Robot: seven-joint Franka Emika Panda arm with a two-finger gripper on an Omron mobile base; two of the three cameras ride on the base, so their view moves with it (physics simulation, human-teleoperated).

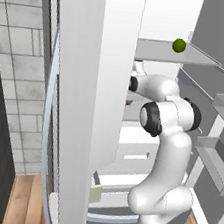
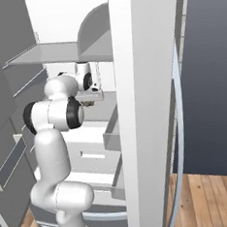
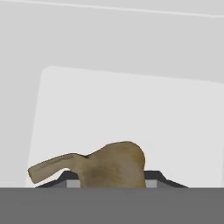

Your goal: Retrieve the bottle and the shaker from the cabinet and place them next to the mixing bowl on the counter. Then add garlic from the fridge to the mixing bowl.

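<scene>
Claw: closed on the garlic [image 3: 111,166], its two dark tips [image 3: 151,178] pressed in at the bulb's sides in the hand view.
Garlic: tan bulb with a stem tapering off to one side, held inside the fridge in front of a pale panel [image 3: 131,113].
Arm: reaches into the open fridge below a grey shelf [image 1: 168,52].
Shelf: carries a small green round fruit [image 1: 179,45].

2 base views flank the arm [image 1: 165,157] facing the fridge [image 1: 84,105]; hand view looks close.
</scene>
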